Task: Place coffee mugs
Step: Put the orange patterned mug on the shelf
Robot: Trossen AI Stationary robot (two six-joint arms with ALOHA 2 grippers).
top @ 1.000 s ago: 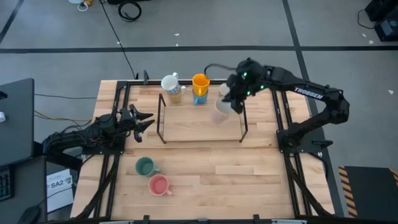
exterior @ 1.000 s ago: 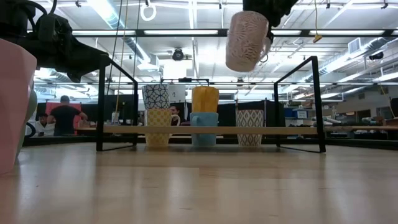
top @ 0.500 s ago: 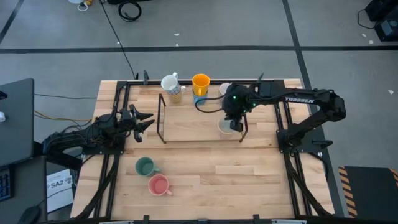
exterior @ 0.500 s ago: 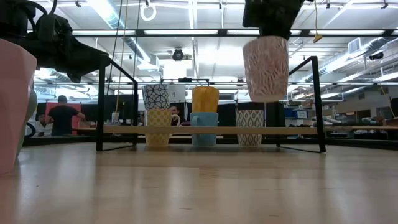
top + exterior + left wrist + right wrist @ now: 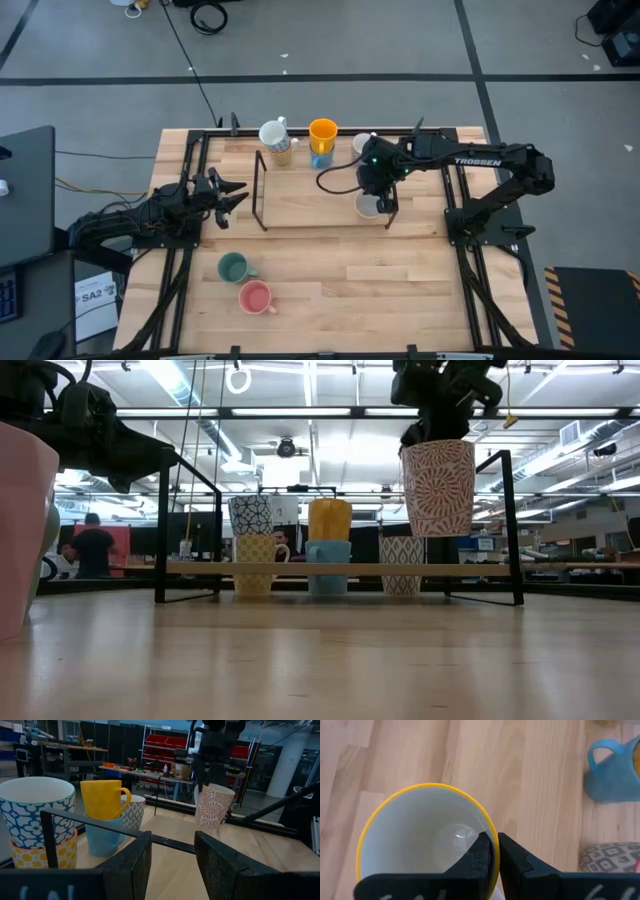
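My right gripper (image 5: pixel 378 200) is shut on a white mug with a red pattern and a yellow rim (image 5: pixel 438 488), inside the black frame near its right post. The mug also shows in the left wrist view (image 5: pixel 214 806). Along the far edge stand a blue-patterned mug on a yellow one (image 5: pixel 250 545), an orange mug (image 5: pixel 329 520) on a blue one (image 5: pixel 329 568), and a grey-patterned mug (image 5: pixel 401 565). A green mug (image 5: pixel 233 267) and a pink mug (image 5: pixel 256 297) stand upright at the near left. My left gripper (image 5: pixel 172 865) waits open at the table's left. My right gripper (image 5: pixel 494 842) holds the patterned mug by its yellow rim (image 5: pixel 489 824), one finger inside the cup and one outside. The fingers come from above, pointing down. The mug hangs upright below them, lifted clear of the table (image 5: pixel 438 535).
A black wire frame stands on the table's far half, its left side (image 5: pixel 260 190) and right post (image 5: pixel 392 200) flanking the held mug. Bare wood (image 5: pixel 400 280) lies at the near right. People stand in the room behind (image 5: pixel 92 545).
My right gripper has carried the patterned mug from near the far row toward the near edge and down into the frame. The mug, tilted a second ago, now hangs upright and has turned about so another side of its pattern faces the low view.
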